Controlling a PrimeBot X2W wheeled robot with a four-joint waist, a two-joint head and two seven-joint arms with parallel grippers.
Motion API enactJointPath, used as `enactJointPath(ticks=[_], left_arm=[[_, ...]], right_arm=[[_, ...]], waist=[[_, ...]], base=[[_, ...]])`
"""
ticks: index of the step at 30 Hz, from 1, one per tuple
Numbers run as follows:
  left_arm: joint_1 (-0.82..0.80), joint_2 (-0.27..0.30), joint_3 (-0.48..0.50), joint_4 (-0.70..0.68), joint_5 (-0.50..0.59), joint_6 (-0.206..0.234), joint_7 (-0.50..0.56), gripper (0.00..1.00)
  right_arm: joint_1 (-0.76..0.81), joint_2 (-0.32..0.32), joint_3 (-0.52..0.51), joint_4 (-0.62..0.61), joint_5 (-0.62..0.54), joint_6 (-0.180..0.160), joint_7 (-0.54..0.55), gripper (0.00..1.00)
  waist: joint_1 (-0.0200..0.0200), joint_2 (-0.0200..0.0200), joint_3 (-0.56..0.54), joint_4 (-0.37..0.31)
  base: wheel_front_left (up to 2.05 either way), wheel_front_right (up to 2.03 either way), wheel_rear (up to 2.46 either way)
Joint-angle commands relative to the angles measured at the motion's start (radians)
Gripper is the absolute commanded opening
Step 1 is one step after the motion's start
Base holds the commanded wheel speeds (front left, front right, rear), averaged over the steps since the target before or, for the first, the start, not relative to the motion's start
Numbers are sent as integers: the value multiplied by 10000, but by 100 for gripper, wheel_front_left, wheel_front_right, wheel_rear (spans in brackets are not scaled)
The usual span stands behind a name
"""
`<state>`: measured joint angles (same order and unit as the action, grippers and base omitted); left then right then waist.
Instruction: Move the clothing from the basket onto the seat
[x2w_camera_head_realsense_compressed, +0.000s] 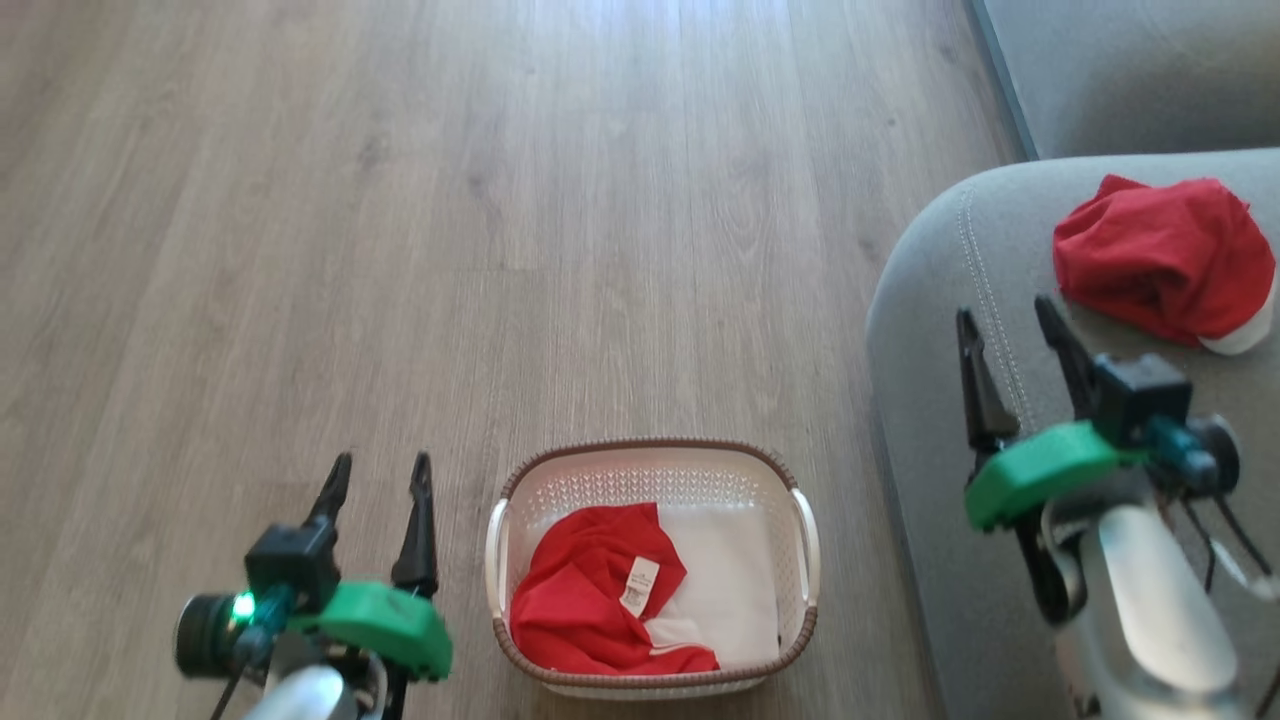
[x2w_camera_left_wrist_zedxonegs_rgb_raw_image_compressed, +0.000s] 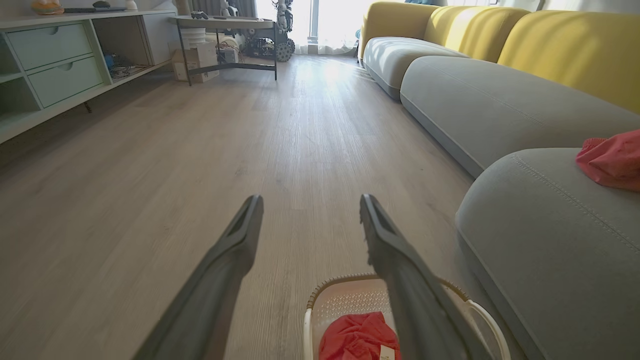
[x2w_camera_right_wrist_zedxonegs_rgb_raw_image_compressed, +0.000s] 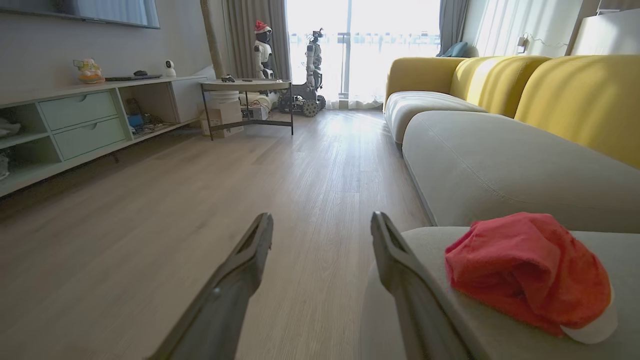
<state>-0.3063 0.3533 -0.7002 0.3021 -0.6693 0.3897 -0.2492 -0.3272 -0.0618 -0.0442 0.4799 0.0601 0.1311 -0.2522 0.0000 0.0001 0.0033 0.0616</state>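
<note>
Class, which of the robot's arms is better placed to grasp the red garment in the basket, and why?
Left, probably: the open left gripper hangs beside the basket holding the red garment, while the right gripper, also open, is over the grey sofa, farther away.

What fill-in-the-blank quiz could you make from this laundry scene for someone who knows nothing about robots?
1. The basket stands on the wooden ____.
2. The garment lying on the seat is mostly ____.
3. The fingers of the left gripper and the right gripper stand ____, holding nothing.
4. A red cloth shares the basket with a ____ one.
Missing words: floor; red; open; white.
</note>
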Motion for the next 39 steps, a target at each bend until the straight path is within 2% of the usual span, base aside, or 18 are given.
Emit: enactJointPath(ticks=[1, 8, 15, 22, 39], left_arm=[[-137, 345, 515, -414, 129, 106, -124, 100], [1088, 541, 1131, -1195, 436, 210, -125, 100], [1993, 451, 1834, -1643, 659, 201, -125, 100], [2764, 288, 2477, -1819, 924, -63, -125, 100], [2999, -41, 2871, -1507, 1296, -544, -126, 100]], right_arm=[[-56, 109, 342, -494, 188, -4, -69, 100], [1252, 114, 733, -1253, 1041, -4, 4, 100], [1989, 115, 896, -1674, 1379, -4, -13, 100], [2391, 115, 863, -2088, 1484, -4, -33, 100], [2776, 116, 880, -2072, 1658, -4, -43, 100]], waist=[[0, -1, -99, 64], [0, -1, -327, 94], [0, -1, -454, 157], [0, -1, -544, 181], [0, -1, -612, 128]], base=[[0, 0, 0], [0, 0, 0], [0, 0, 0], [0, 0, 0], [0, 0, 0]])
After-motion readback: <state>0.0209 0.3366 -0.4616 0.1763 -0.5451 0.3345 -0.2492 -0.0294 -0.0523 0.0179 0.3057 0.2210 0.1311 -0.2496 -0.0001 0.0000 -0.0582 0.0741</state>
